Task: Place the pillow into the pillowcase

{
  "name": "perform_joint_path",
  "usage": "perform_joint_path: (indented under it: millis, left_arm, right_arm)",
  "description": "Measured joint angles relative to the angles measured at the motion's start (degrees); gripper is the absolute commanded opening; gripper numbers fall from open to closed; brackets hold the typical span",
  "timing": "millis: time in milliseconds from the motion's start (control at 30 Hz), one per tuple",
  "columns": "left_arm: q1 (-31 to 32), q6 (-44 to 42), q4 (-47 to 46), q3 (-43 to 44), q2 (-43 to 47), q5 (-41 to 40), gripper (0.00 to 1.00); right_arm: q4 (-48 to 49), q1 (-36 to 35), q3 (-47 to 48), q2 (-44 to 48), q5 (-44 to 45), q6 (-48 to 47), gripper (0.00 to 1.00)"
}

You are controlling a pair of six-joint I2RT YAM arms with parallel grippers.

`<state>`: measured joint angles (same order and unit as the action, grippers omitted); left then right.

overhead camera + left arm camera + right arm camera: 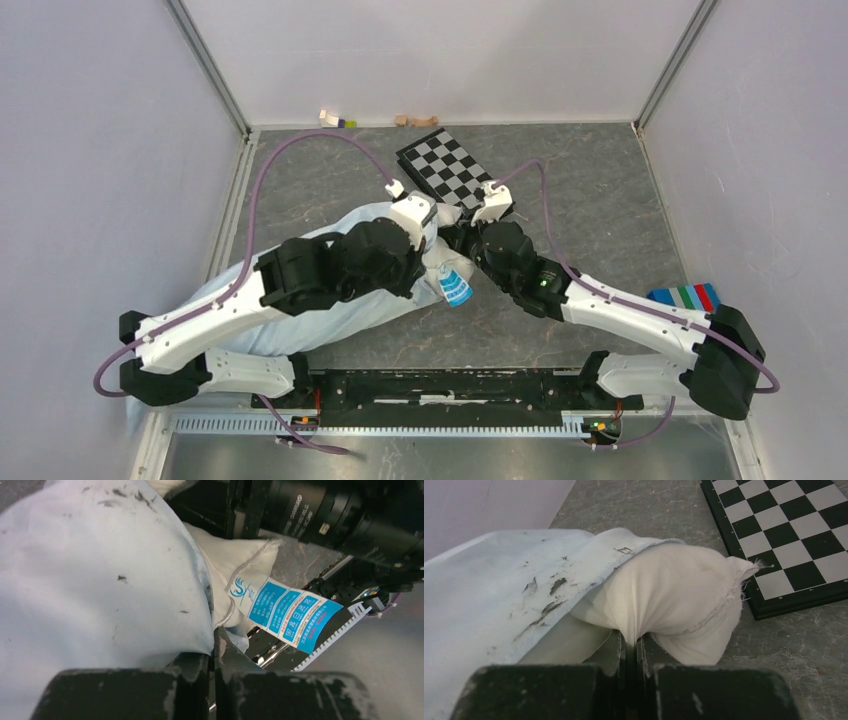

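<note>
Pillow [674, 585]: end and tag [285, 612] protruding from pillowcase [484, 595]; left fingers [192, 672] clamped on pillowcase hem, right fingers [651, 652] clamped on pillow

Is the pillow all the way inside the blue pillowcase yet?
Not all the way. One cream end of the pillow, with its blue tag, pokes out of the pillowcase.
</note>
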<state>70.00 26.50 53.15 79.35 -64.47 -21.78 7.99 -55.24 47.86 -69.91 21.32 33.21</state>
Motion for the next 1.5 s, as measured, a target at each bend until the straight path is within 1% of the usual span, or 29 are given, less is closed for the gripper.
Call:
perform_joint_path:
  millis: [100, 233, 300, 400, 467, 500, 567, 600, 800, 867, 900, 933, 1000, 1033, 1067, 1133, 1167, 1200, 1300, 1333, 1367, 1433, 1467, 1500]
  left_arm:
    - [-2.27, 0.15, 2.95, 5.55, -3.45, 2.32, 0.03]
    - [-5.25, 0.81, 3.61, 7.15, -5.75, 7.32, 0.1]
    - [-5.64, 0.83, 3.89, 7.43, -7.23, 9.18, 0.17]
    - [-5.95, 0.7, 4.42, 9.42, -11.1, 12.04, 0.2]
    - [-6.01, 0.55, 4.11, 13.33, -14.29, 14.01, 0.21]
    - [-6.03, 0.46, 3.5, 15.93, -15.98, 15.04, 0.2]
    - [-6.08, 0.37, 2.01, 19.56, -17.79, 16.68, 0.06]
    - [-6.14, 0.17, 1.14, 21.22, -18.32, 17.46, 0.03]
    - [-6.29, -0.2, 0.44, 24.28, -18.88, 20.59, 0.03]
    - [-6.45, -0.02, 1.11, 25.53, -19.52, 19.34, 0.13]
    - [-6.73, 0.31, 1.73, 25.68, -19.61, 17.79, 0.24]
    - [-7.21, 0.83, 2.58, 25.46, -19.58, 16.61, 0.39]
    - [-9.84, 2.21, 4.09, 21.9, -18.32, 13.7, 0.65]
    - [-11.52, 3.41, 3.76, 18.6, -17.31, 12.02, 0.7]
    - [-12.7, 3.67, 4.42, 16.0, -16.61, 10.43, 0.7]
    - [-16.09, 4.94, 4.76, 8.85, -15.02, 7.63, 0.68]
    - [-18.12, 5.22, 4.52, 5.18, -14.43, 7.26, 0.65]
    - [-20.06, 5.62, 3.93, 1.7, -14.05, 7.37, 0.57]
    - [-24.61, 6.43, 0.5, -5.57, -13.88, 8.85, 0.22]
    - [-25.31, 6.78, -0.07, -6.49, -13.88, 9.07, 0.1]
    - [-25.86, 6.8, -0.63, -6.97, -13.9, 9.42, 0.03]
    - [-26.21, 6.58, -2.19, -6.99, -13.97, 10.03, 0.02]
    - [-26.23, 6.45, -2.93, -6.86, -13.99, 10.45, 0.02]
    - [-26.23, 6.21, -3.5, -6.62, -14.16, 11.34, 0.02]
  right_arm:
    - [0.09, -0.81, -0.94, 2.14, 2.69, -0.07, 0.0]
    - [-0.33, -1.33, -2.43, 4.22, 6.27, -0.31, 0.0]
    - [-0.5, -1.4, -3.02, 4.24, 7.52, -0.35, 0.0]
    - [-1.22, -1.57, -4.76, 4.39, 9.31, -0.28, 0.0]
    - [-1.95, -1.86, -6.34, 4.59, 9.75, -0.26, 0.0]
    - [-2.49, -2.05, -7.02, 4.66, 9.88, -0.22, 0.0]
    - [-3.37, -2.21, -7.63, 4.74, 10.03, -0.17, 0.0]
    - [-3.58, -2.36, -7.8, 4.76, 10.03, -0.11, 0.0]
    - [-3.72, -2.67, -7.96, 5.14, 9.31, 0.44, 0.0]
    - [-3.74, -2.78, -7.98, 5.14, 9.07, 0.61, 0.01]
    - [-3.76, -2.78, -7.98, 5.11, 9.05, 0.61, 0.04]
    - [-3.82, -2.78, -7.98, 5.14, 9.03, 0.57, 0.07]
    - [-4.31, -2.62, -8.0, 5.33, 8.63, 0.33, 0.2]
    - [-4.7, -2.45, -8.15, 5.75, 7.98, -0.09, 0.23]
    - [-5.16, -2.27, -8.31, 6.25, 7.17, -0.26, 0.3]
    - [-7.13, -1.62, -8.35, 7.5, 5.29, -1.14, 0.48]
    - [-8.33, -1.29, -8.35, 8.28, 4.31, -1.75, 0.59]
    - [-9.35, -1.07, -8.35, 8.94, 3.87, -2.25, 0.68]
    - [-11.67, 0.0, -8.5, 11.96, 0.79, -4.28, 0.82]
    - [-12.02, 0.48, -8.79, 13.05, -0.52, -5.07, 0.85]
    - [-12.17, 0.83, -9.18, 13.94, -1.77, -5.7, 0.86]
    - [-12.24, 1.53, -10.69, 15.26, -4.68, -7.15, 0.89]
    - [-12.35, 1.92, -11.61, 15.54, -5.84, -7.67, 0.88]
    - [-12.39, 2.54, -12.76, 15.58, -7.39, -8.15, 0.84]
